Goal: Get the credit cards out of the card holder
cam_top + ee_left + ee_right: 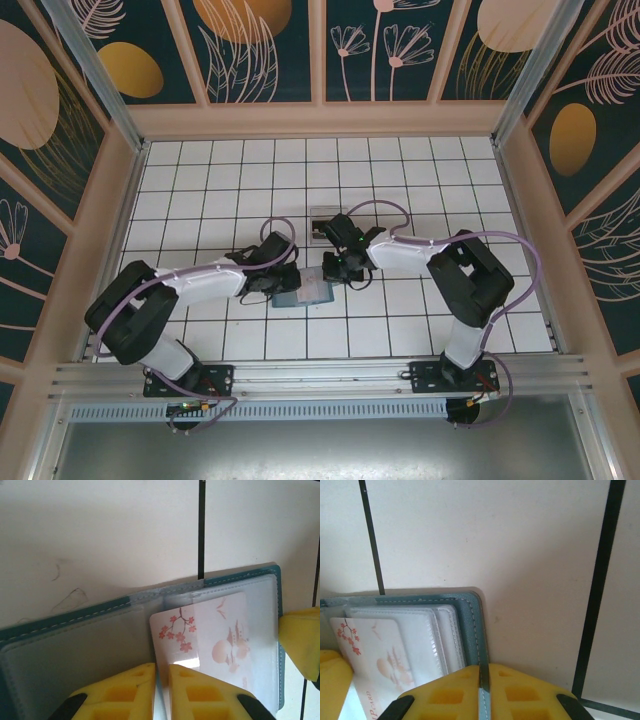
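Note:
The teal-blue card holder (303, 291) lies open on the white tiled floor between my two grippers. In the left wrist view a pale credit card (210, 640) with red blossoms sits partly out of a clear slot of the card holder (75, 645). My left gripper (161, 672) is shut on that card's near edge. My right gripper (484, 677) is shut on the stitched outer edge of the card holder (470, 625). The credit card (375, 650) shows at the lower left of the right wrist view. From above, the left gripper (283, 278) and right gripper (335, 272) meet over the holder.
A small clear box (322, 222) sits on the tiles just behind the right gripper. Wooden walls ring the tiled floor (400, 180), with open tiles toward the back and sides. A yellow finger of the other gripper (300, 640) shows at the holder's right edge.

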Robot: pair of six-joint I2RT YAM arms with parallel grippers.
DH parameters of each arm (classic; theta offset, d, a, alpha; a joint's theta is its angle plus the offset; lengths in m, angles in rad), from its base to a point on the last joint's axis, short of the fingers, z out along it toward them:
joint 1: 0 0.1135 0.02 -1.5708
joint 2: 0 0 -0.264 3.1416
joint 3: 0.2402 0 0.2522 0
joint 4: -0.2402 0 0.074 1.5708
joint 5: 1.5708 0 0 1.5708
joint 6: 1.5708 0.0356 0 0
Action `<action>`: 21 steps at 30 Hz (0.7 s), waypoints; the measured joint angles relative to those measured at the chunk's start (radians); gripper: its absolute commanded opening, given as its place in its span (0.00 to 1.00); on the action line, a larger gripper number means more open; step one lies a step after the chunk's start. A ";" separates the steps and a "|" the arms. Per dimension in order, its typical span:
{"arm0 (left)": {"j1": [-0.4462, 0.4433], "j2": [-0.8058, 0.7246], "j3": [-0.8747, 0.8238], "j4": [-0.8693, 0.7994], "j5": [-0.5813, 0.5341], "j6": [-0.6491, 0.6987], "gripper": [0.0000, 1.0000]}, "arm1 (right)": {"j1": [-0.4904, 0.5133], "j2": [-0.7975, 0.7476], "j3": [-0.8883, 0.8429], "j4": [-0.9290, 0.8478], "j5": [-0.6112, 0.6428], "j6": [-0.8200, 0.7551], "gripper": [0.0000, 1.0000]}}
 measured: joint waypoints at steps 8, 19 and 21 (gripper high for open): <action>0.008 -0.071 -0.020 0.047 0.017 -0.010 0.21 | 0.000 0.000 0.000 0.000 0.000 0.000 0.19; 0.088 -0.078 -0.148 0.208 0.146 -0.069 0.23 | 0.034 -0.008 0.028 -0.018 0.001 0.003 0.32; 0.096 -0.078 -0.164 0.224 0.163 -0.076 0.23 | 0.037 -0.008 0.039 -0.021 0.001 0.004 0.35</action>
